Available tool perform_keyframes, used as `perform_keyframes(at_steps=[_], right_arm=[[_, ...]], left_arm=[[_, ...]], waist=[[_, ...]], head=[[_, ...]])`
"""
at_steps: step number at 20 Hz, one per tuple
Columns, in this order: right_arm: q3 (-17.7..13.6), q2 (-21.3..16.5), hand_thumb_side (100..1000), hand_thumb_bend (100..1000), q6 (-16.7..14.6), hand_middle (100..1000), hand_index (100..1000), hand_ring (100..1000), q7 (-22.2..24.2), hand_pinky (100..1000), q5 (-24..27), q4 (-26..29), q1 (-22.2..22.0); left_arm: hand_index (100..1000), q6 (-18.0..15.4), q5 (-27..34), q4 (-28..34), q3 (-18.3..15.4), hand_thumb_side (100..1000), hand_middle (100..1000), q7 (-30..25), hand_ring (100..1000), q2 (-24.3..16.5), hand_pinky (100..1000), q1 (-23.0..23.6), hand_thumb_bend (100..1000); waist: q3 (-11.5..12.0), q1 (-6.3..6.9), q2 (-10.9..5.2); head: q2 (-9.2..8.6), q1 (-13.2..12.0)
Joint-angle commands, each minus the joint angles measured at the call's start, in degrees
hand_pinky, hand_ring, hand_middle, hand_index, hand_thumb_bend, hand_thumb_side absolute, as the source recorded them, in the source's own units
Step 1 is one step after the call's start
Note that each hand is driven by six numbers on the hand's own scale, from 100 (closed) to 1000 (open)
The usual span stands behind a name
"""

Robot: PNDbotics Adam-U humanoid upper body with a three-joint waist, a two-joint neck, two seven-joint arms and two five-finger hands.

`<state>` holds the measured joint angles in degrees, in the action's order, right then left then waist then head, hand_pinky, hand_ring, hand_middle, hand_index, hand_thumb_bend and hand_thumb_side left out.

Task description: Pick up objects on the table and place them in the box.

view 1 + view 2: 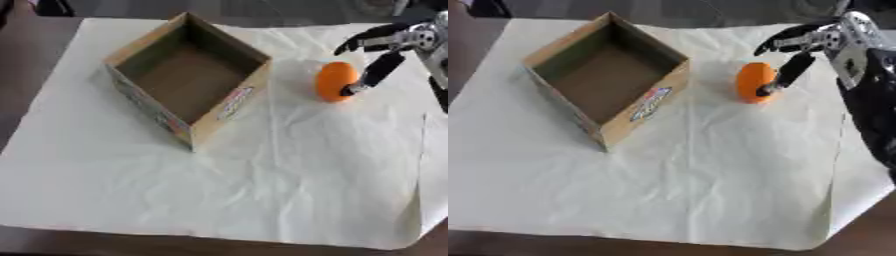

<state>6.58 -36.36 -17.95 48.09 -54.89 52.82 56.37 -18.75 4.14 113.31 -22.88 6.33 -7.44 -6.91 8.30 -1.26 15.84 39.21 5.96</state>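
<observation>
An orange round object (335, 81) lies on the white sheet, to the right of an open cardboard box (229, 107) that holds nothing I can see. My right hand (411, 39) comes in from the upper right and is open. Its thumb (376, 72) reaches down and touches the orange object's right side. Its fingers (785, 42) stretch out straight above the object and are not closed round it. My left hand shows in neither view.
A crumpled white sheet (262, 190) covers most of the dark table (26, 60). The box stands turned at an angle at the upper left, with a printed label (649, 104) on its near right wall. My black right forearm (877, 100) fills the right edge.
</observation>
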Motion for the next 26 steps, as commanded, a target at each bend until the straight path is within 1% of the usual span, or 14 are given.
perform_keyframes(at_steps=[1,5,9,11,12,13,14,15,16,18,20,24,26], right_arm=[[0.24,-0.60,512,511,-1.43,955,1000,977,0.07,910,-1.07,-0.67,0.72],[0.49,0.36,548,504,-1.04,939,1000,933,-1.97,898,-2.53,-2.13,0.83],[0.81,1.22,545,480,-0.46,918,993,891,-4.47,868,-4.30,-3.66,0.94],[0.97,1.49,497,417,-0.14,900,962,875,-6.15,853,-5.60,-4.30,1.08],[1.00,1.54,365,300,0.09,871,925,854,-7.27,833,-6.32,-4.44,1.13],[0.99,1.51,310,257,0.40,860,910,845,-8.66,820,-7.07,-4.43,1.19],[0.99,1.47,216,168,0.74,836,884,832,-10.15,806,-7.81,-4.36,1.22],[0.90,1.43,176,121,1.10,820,872,826,-11.64,799,-8.32,-4.17,1.25],[0.81,1.37,107,100,1.44,778,840,817,-13.10,788,-8.56,-3.89,1.23],[0.67,1.12,100,100,2.08,726,804,799,-15.56,763,-8.12,-2.86,1.03],[0.51,0.77,100,100,2.55,706,788,791,-16.86,748,-6.38,-1.46,0.74],[0.46,-0.08,100,100,3.27,663,745,768,-16.12,710,-2.59,2.13,0.55],[0.53,-0.29,100,100,3.69,667,745,768,-14.98,709,-0.92,3.64,0.61]], left_arm=[[693,0.26,-0.19,1.28,-0.52,734,649,-0.06,437,-0.20,378,-0.16,100],[692,0.38,-0.18,1.28,-0.48,737,648,-0.13,435,0.06,377,-0.13,100],[691,0.41,-0.20,1.28,-0.50,737,647,-0.18,434,0.23,376,-0.17,100],[691,0.43,-0.19,1.28,-0.51,738,647,-0.19,433,0.28,376,-0.20,100],[691,0.45,-0.20,1.28,-0.51,738,647,-0.21,433,0.31,375,-0.19,100],[691,0.42,-0.21,1.28,-0.53,738,646,-0.24,433,0.31,375,-0.19,100],[689,0.38,-0.21,1.28,-0.55,737,646,-0.25,433,0.30,375,-0.18,100],[689,0.38,-0.21,1.28,-0.59,737,646,-0.23,433,0.31,375,-0.17,100],[688,0.40,-0.22,1.28,-0.62,738,646,-0.23,433,0.32,375,-0.16,100],[686,0.42,-0.26,1.28,-0.61,739,645,-0.33,433,0.33,375,-0.14,100],[684,0.47,-0.29,1.28,-0.63,738,644,-0.39,432,0.31,375,-0.15,100],[681,0.59,-0.38,1.28,-0.67,739,642,-0.52,431,0.29,375,-0.17,100],[681,0.70,-0.50,1.28,-0.67,739,642,-0.63,431,0.27,375,-0.20,100]], waist=[[0.24,0.09,-0.81],[0.53,0.15,-0.51],[0.76,0.20,-0.24],[0.83,0.23,-0.15],[0.87,0.24,-0.12],[0.90,0.25,-0.10],[0.92,0.26,-0.08],[0.92,0.26,-0.08],[0.90,0.25,-0.08],[0.83,0.23,-0.08],[0.74,0.19,-0.08],[0.57,0.06,-0.16],[0.51,-0.01,-0.22]], head=[[-0.44,0.00],[-0.41,0.08],[-0.41,0.13],[-0.38,0.08],[-0.36,0.07],[-0.35,0.07],[-0.32,0.08],[-0.28,0.06],[-0.26,0.03],[-0.28,-0.04],[-0.31,-0.09],[-0.32,-0.14],[-0.38,-0.17]])
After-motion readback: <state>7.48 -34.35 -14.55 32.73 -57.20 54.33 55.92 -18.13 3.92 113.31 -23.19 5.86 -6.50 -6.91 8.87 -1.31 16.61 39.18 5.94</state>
